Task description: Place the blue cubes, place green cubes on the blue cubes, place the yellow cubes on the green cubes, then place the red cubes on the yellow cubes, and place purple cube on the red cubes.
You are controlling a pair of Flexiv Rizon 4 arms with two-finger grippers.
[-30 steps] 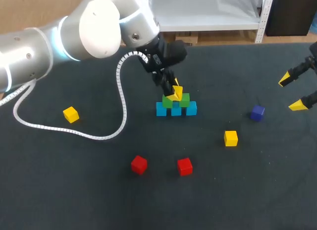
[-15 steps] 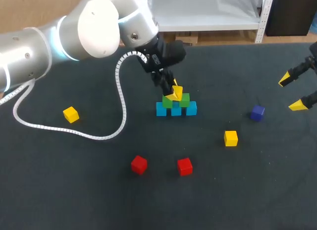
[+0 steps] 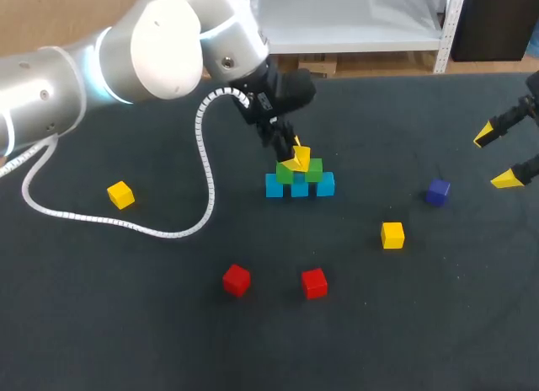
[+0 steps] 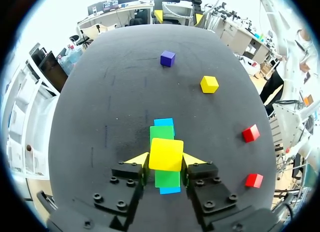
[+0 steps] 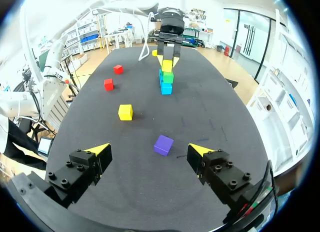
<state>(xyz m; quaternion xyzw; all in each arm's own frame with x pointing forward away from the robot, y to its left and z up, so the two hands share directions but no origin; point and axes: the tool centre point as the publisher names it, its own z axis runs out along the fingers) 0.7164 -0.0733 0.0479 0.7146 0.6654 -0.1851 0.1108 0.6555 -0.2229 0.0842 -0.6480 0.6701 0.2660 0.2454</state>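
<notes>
Three blue cubes (image 3: 274,186) stand in a row mid-table with two green cubes (image 3: 314,169) on top of them. A yellow cube (image 4: 166,154) sits above the green cubes (image 4: 162,133), and my left gripper (image 4: 166,159) is shut on it, a yellow tip against each side. In the head view that gripper (image 3: 296,155) comes down onto the stack from the back left. My right gripper (image 3: 495,158) hangs open at the table's right edge. The purple cube (image 5: 163,145) lies on the table ahead of it, between the lines of its fingers.
Loose yellow cubes lie at the left (image 3: 120,194) and right of centre (image 3: 392,235). Two red cubes (image 3: 237,280) (image 3: 314,283) sit nearer the front. The purple cube (image 3: 437,191) is right of the stack. My left arm's white cable (image 3: 160,231) trails over the table's left half.
</notes>
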